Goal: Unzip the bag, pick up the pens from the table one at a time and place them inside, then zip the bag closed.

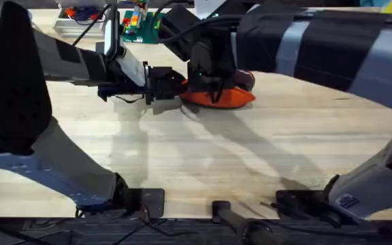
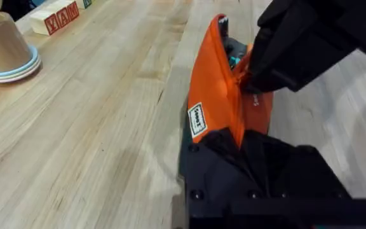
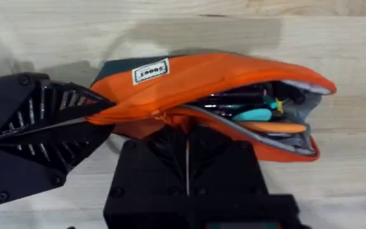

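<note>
The bag (image 1: 218, 97) lies on the table (image 1: 250, 156) toward the far edge, a little right of the middle of that edge. It is an orange pouch with a dark base strip and a small white sewn label (image 3: 151, 72) on its side; the label carries short dark lettering that is too small to read for certain. In the right wrist view the zipper stands partly open at one end, and the mouth gapes there, showing several pens (image 3: 259, 114) inside: dark ones, a teal one and an orange one.

By the far edge of the table, toward the right, sit wooden letter blocks (image 2: 54, 17), printed in red with what looks like "YAM".

The left arm reaches in low and nearly level from the left side of the table, its wrist stretched out along the surface. The left gripper (image 1: 165, 85) is pinched tight on the closed end of the bag, with orange fabric squeezed between its black fingers (image 3: 43, 127).

The right arm comes across from the right side and bends down over the bag from above. The right gripper (image 1: 213, 85) is closed on the upper edge of the pouch at the zipper line, about midway along, fingers (image 2: 284, 57) pointing down.

A green brick baseplate (image 1: 141, 27) rests at the far edge.
</note>
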Action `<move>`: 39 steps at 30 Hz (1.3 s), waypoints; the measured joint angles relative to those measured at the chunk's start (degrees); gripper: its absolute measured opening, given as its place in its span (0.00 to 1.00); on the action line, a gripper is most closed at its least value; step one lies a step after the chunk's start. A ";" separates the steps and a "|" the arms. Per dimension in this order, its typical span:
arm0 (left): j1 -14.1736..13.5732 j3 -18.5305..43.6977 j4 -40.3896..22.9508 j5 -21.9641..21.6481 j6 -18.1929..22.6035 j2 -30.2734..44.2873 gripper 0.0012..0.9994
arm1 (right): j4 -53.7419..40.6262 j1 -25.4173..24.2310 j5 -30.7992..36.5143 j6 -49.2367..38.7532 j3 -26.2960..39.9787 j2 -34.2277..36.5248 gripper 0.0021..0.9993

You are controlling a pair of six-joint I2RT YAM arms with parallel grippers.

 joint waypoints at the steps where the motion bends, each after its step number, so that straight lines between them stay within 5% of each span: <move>1: 0.00 0.00 -0.11 0.00 0.00 0.00 0.04 | -0.11 0.00 0.31 -0.01 0.00 -0.01 0.03; 39: -0.02 0.00 -1.23 0.07 0.02 0.00 0.04 | -12.35 -7.34 2.91 3.97 0.00 -0.01 0.03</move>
